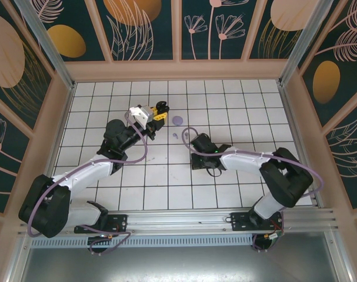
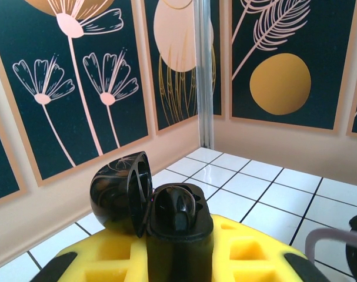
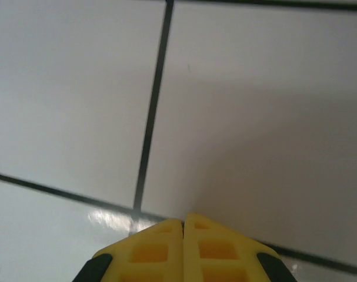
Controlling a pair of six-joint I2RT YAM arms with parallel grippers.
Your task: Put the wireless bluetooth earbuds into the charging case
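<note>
My left gripper [image 2: 179, 249] is shut on the black charging case [image 2: 179, 235], holding it upright between the yellow fingers [image 2: 254, 258]. The case's lid [image 2: 120, 194] is swung open to the left. A black earbud [image 2: 184, 212] appears to sit in one socket. From above, this gripper [image 1: 159, 111] hovers over the far middle of the table. A round lavender case [image 1: 177, 120] lies just to its right, with two tiny lavender earbuds [image 1: 176, 136] on the tiles below it. My right gripper [image 3: 183, 226] is shut and empty, pointing down close to the tile beside those earbuds.
The white tiled table [image 1: 225, 106] is ringed by a low beige wall [image 1: 178, 70] with dark floral panels. The right arm's wrist [image 1: 203, 145] lies low across the centre. Both arm bases sit on the rail [image 1: 178, 222] at the near edge.
</note>
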